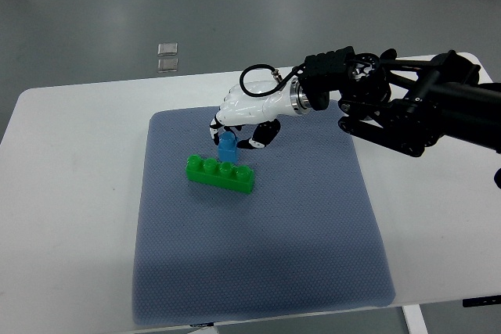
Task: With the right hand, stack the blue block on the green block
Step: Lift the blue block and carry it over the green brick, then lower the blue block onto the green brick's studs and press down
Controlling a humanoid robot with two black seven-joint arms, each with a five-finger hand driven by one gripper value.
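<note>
A white table (70,193) fills most of the view, seen steeply from above, with grey floor beyond its far edge. A large blue-grey mat (258,263) lies on the middle of the table. From the right edge of the picture the robot's right arm (423,111), black and jointed, reaches leftward across the far right corner of the table, with a black cable looping over its wrist. It ends in a white right hand (244,115), which hangs palm down over the far part of the mat, its fingers curled downward. The fingers are closed around a small blue block (227,146), gripping it from above, with the thumb on the right side of the block. The blue block is held just beyond the far side of a long green block (220,174), and is not seated on its studded top. The green block lies flat on the mat, slightly angled, just near of the hand. On the floor beyond the table lie two small pale squares (167,56), one behind the other.
</note>
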